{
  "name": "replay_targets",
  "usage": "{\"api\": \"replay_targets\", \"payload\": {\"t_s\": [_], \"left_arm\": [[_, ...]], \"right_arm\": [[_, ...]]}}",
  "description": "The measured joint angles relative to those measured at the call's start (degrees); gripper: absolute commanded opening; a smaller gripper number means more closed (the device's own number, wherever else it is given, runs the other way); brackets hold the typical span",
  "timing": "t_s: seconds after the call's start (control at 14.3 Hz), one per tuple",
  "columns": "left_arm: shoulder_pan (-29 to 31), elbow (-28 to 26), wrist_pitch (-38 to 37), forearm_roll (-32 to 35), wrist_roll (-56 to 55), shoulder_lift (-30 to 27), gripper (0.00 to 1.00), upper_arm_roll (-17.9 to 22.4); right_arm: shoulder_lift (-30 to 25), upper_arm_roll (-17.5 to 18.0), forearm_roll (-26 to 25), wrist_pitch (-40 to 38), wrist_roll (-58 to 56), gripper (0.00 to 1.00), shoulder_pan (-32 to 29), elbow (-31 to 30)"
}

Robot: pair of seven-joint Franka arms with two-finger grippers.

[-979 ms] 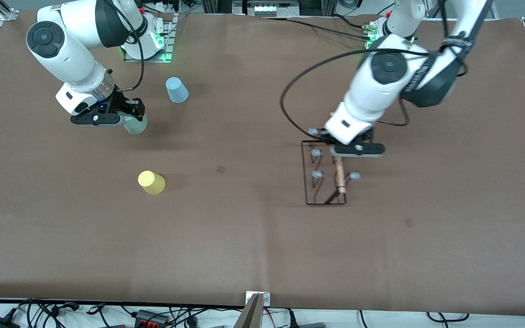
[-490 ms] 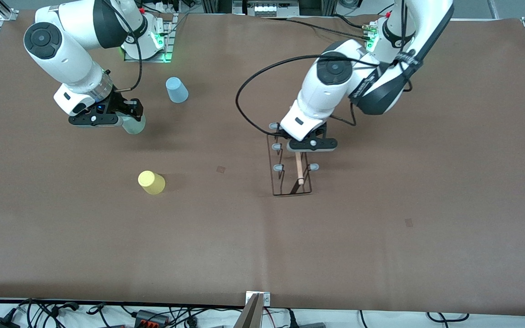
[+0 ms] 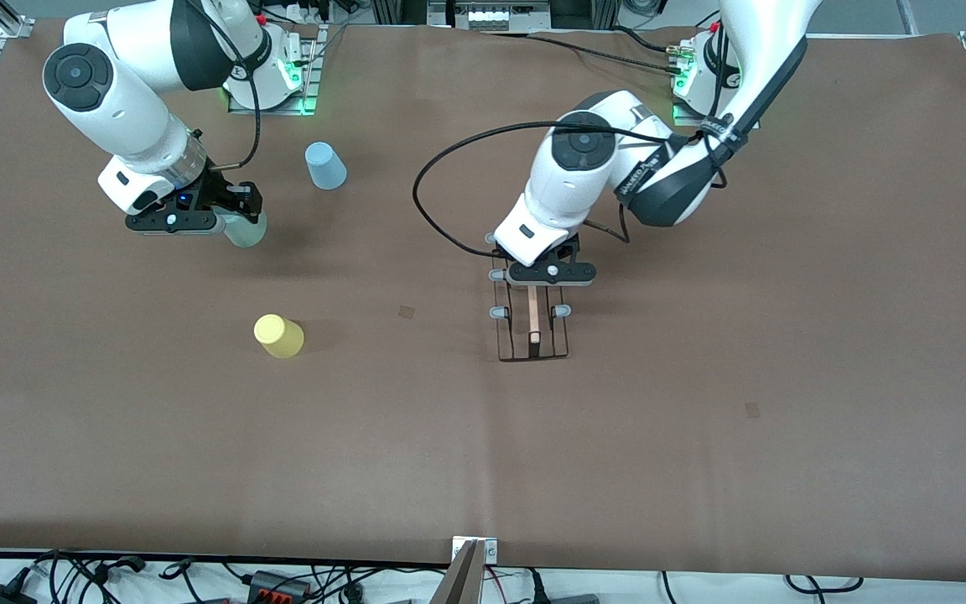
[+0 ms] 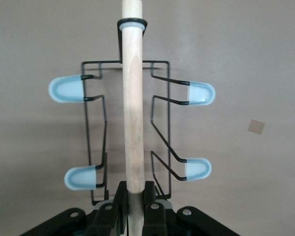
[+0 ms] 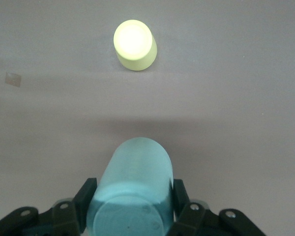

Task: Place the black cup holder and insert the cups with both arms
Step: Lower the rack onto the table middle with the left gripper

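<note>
Left end effector (image 3: pixel 543 279) is clamped on the wooden handle (image 4: pixel 133 98) of the black cup holder (image 3: pixel 532 323), gripping the end of the rod farther from the front camera; the rack sits mid-table with its base at or just off the table (image 3: pixel 701 419), can't tell which. Right end effector (image 3: pixel 227 220) grasps the mint cup (image 5: pixel 132 191) over the right arm's end of the table; the yellow cup (image 3: pixel 278 335) stands nearer the front camera and the blue cup (image 3: pixel 325 165) farther from it, both well apart from the rack, nothing between. Arm hides part of the rack's upper prongs in the front view, four pale tips (image 4: pixel 68 89) show in the left wrist view.
</note>
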Motion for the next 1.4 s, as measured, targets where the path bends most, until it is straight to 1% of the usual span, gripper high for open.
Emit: {"api": "replay_targets", "payload": {"t_s": [0.21, 0.49, 0.91, 1.05, 1.12, 1.19, 1.26, 1.4], "left_arm": [[-0.60, 0.13, 0.01, 2.26, -0.29, 1.08, 0.01, 0.01], [-1.21, 0.25, 0.80, 2.28, -0.58, 1.47, 0.01, 0.01], [-1.96, 0.30, 2.10, 2.28, -4.68, 2.58, 0.01, 0.01], [-2.31, 0.31, 2.11, 2.28, -5.75, 2.68, 0.03, 0.01], [-2.38, 0.31, 2.12, 2.28, -5.82, 2.70, 0.17, 0.01], [-2.39, 0.31, 2.12, 2.28, -5.82, 2.71, 0.40, 0.01], [-2.39, 0.36, 2.12, 2.30, -5.82, 2.71, 0.54, 0.01], [-2.39, 0.63, 2.11, 2.32, -5.80, 2.71, 0.72, 0.01]], "right_arm": [[0.18, 0.00, -0.01, -0.05, -0.25, 0.19, -0.01, 0.00], [0.36, 0.00, -0.04, -0.19, -0.51, 0.19, -0.39, 0.00], [0.51, 0.00, -0.05, -0.76, -2.79, 0.19, -0.55, 0.00], [0.60, 0.00, -0.05, -0.82, -2.95, 0.19, -0.56, 0.00], [0.64, 0.00, -0.05, -0.83, -2.99, 0.19, -0.56, 0.00], [0.69, 0.00, -0.05, -0.84, -3.03, 0.19, -0.57, 0.00], [0.74, 0.00, -0.05, -0.88, -3.06, 0.19, -0.58, 0.00], [0.86, 0.00, -0.05, -1.03, -3.13, 0.19, -0.62, 0.00]]}}
